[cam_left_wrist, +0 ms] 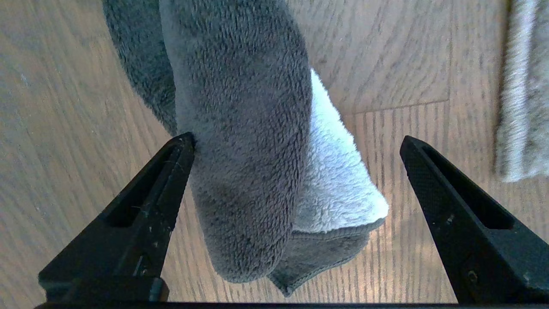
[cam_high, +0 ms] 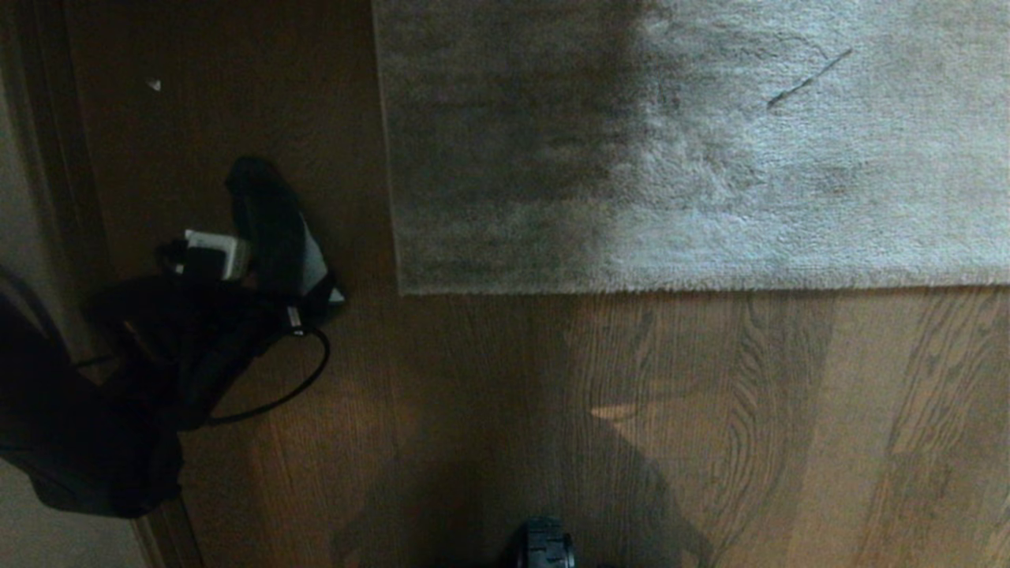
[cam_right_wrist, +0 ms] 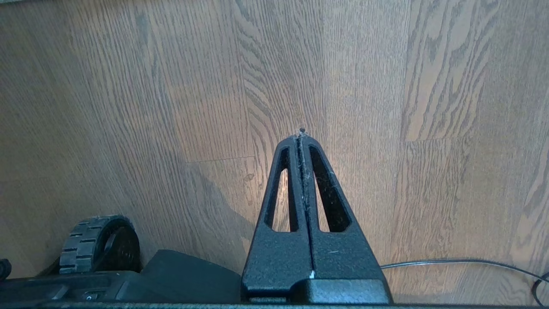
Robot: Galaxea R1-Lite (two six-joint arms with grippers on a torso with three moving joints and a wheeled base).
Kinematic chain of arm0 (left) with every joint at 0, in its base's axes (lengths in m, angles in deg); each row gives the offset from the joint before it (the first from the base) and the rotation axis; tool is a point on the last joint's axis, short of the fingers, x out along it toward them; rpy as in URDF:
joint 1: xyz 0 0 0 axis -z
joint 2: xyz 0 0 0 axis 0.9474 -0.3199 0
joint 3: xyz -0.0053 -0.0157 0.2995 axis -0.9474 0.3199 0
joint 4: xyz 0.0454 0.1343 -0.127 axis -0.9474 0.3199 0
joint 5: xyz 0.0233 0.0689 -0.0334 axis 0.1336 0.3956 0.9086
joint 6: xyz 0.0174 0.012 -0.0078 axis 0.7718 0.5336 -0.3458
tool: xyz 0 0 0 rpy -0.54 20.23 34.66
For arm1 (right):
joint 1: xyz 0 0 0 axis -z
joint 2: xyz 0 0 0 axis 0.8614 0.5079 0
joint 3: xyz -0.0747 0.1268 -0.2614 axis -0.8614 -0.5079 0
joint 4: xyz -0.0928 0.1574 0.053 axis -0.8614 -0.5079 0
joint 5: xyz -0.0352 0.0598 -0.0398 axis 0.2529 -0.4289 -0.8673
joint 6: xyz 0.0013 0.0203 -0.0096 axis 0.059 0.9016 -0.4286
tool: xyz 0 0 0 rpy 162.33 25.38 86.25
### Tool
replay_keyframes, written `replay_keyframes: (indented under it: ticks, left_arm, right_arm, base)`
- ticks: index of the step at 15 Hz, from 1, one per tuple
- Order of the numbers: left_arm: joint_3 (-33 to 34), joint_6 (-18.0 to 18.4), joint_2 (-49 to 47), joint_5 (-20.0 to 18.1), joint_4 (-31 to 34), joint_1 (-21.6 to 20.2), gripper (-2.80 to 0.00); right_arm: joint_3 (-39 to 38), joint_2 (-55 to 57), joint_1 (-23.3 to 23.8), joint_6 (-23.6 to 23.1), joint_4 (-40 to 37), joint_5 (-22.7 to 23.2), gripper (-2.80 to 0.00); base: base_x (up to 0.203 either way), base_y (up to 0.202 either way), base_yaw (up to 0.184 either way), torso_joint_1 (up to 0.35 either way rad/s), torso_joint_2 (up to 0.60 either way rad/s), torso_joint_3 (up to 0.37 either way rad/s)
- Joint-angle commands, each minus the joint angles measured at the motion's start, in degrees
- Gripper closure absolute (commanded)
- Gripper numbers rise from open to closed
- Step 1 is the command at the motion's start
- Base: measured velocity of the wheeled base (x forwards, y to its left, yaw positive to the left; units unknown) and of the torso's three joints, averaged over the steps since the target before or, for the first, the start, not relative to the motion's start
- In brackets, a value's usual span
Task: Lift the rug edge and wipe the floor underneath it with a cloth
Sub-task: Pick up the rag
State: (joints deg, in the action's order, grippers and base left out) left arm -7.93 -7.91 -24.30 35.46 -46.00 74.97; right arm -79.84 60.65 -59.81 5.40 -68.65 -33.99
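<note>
Small dark-grey fuzzy terry cloth (cam_left_wrist: 244,141), bunched on dark brown wooden plank floor (cam_left_wrist: 64,107) left of rug corner: soft, light, floppy; likely best pinched across thick middle fold.

Left gripper (cam_left_wrist: 296,146) fingers (cam_left_wrist: 446,201) spread wide, straddling cloth; one touches it, nothing grasped.

Grey-beige plush rug edge (cam_high: 671,280) lies flat.

Right gripper (cam_right_wrist: 302,135) clenched, empty, over bare floor.

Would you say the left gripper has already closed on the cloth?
No; in the left wrist view the left gripper stands wide open around the cloth, one finger well clear of it.
</note>
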Motion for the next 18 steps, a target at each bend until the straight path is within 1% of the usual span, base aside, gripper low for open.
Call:
replay_keyframes:
  ticks: [1,3,9,13,14,15,18]
  left_arm:
    - [0.02,-0.02,-1.15,-0.04,-1.38,0.06,-2.80]
    - [0.02,-0.02,-1.98,-0.05,-2.48,0.23,-2.80]
    - [-0.07,-0.02,-3.56,-0.05,-2.60,0.15,-2.80]
    - [-0.24,-0.02,-4.25,-1.94,-2.68,-0.21,-2.80]
    - [-0.32,0.07,-4.46,-1.96,-2.68,-0.21,-1.28]
    - [-0.33,0.07,-4.73,-1.92,-2.76,-0.21,0.00]
    - [-0.87,-0.02,-5.14,-1.98,-2.76,-0.20,0.00]
  right_arm:
    - [0.00,-0.02,-0.02,0.03,0.05,-0.01,0.00]
    - [0.00,-0.02,-0.02,0.03,0.05,-0.01,0.00]
    - [0.00,0.06,-0.02,0.03,0.05,-0.01,0.00]
    - [0.00,0.04,-0.02,0.03,0.05,-0.01,0.00]
    - [0.00,-0.02,-0.02,0.03,0.05,-0.01,0.00]
    - [0.00,-0.02,-0.02,0.03,0.05,-0.01,0.00]
    - [0.00,-0.02,-0.02,0.03,0.05,-0.01,0.00]
  base:
    - [0.000,0.000,0.000,0.000,0.00,0.000]
    - [0.000,0.000,0.000,0.000,0.00,0.000]
    - [0.000,0.000,0.000,0.000,0.00,0.000]
    - [0.000,0.000,0.000,0.000,0.00,0.000]
    - [0.000,0.000,0.000,0.000,0.00,0.000]
    - [0.000,0.000,0.000,0.000,0.00,0.000]
    - [0.000,0.000,0.000,0.000,0.00,0.000]
